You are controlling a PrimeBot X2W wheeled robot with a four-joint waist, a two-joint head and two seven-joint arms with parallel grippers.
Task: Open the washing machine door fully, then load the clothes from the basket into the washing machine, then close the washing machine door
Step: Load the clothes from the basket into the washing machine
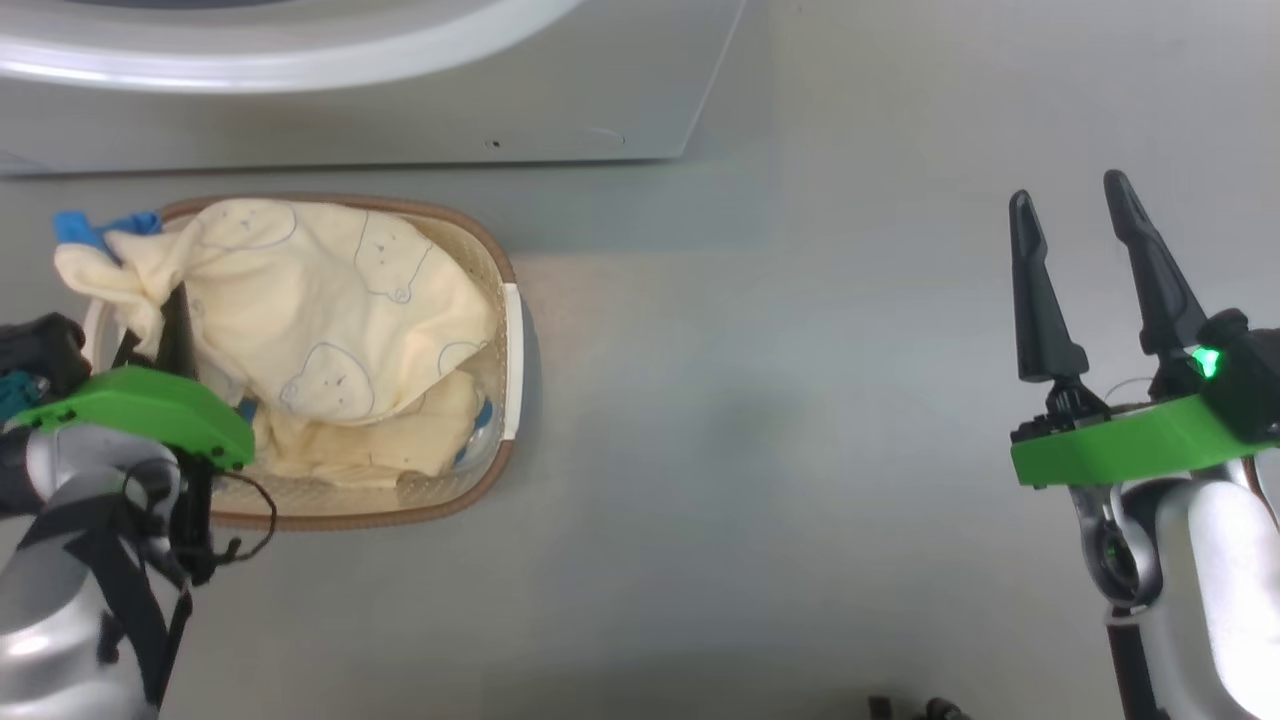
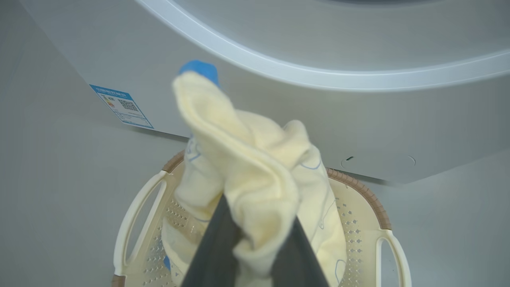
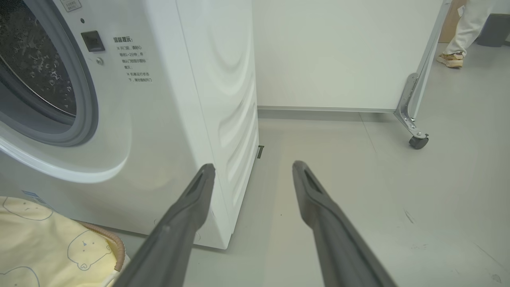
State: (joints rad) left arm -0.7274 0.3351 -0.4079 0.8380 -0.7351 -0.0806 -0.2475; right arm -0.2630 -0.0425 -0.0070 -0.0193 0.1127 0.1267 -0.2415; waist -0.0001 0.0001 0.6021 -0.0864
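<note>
Down on the grey floor (image 1: 750, 450) the basket (image 1: 512, 360) sits just in front of the washing machine (image 3: 159, 119), close to its lower front panel. The clothes (image 1: 330, 320) are heaped in it, pale cream fabric with thin bear outlines and a bit of blue poking out at the far left corner. The left gripper (image 2: 259, 215) has its two dark fingers pinched on a bunched fold of that fabric, which stands up in a rumpled peak above the basket's perforated wall; the rest of the garment trails down inside. Off to the other side, well apart from the basket, the right gripper (image 1: 1068, 187) hangs over bare floor with its fingers spread wide and nothing between them. From its wrist you can see the machine's porthole uncovered, with the steel drum (image 3: 32, 71) and a grey gasket around it. A blue sticker (image 2: 121, 105) marks the machine's lower corner. Farther back, beyond a white wheeled panel (image 3: 342, 52), a person's foot (image 3: 450, 59) is on the floor.
</note>
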